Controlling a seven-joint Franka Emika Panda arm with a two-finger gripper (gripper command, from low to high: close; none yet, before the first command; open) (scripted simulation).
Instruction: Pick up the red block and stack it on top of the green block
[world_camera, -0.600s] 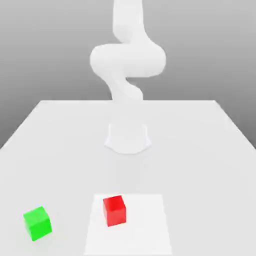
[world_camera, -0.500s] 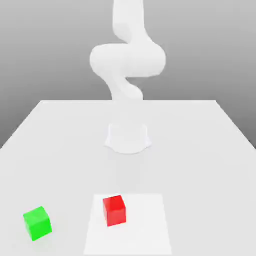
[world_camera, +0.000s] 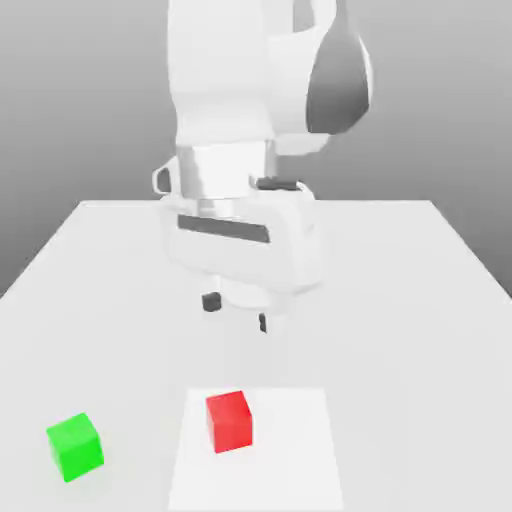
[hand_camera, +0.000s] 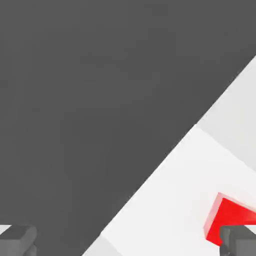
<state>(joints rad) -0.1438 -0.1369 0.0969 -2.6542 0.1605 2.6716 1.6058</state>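
The gripper (world_camera: 237, 312) hangs with its fingers spread apart and nothing between them, above and behind the red block (world_camera: 230, 420). That small matte cube looks rigid and light, best pinched across two opposite flat sides. It rests on a pale square patch (world_camera: 290, 450) of the table (world_camera: 400, 300); the green block (world_camera: 75, 445) sits apart toward the exterior view's left. No containers are present.

Red block (world_camera: 229, 421) is set on the table (world_camera: 420, 300) — nearer the camera than the gripper (world_camera: 237, 312), which is held above. Green block (world_camera: 75, 445) is placed well apart, toward the exterior view's left.
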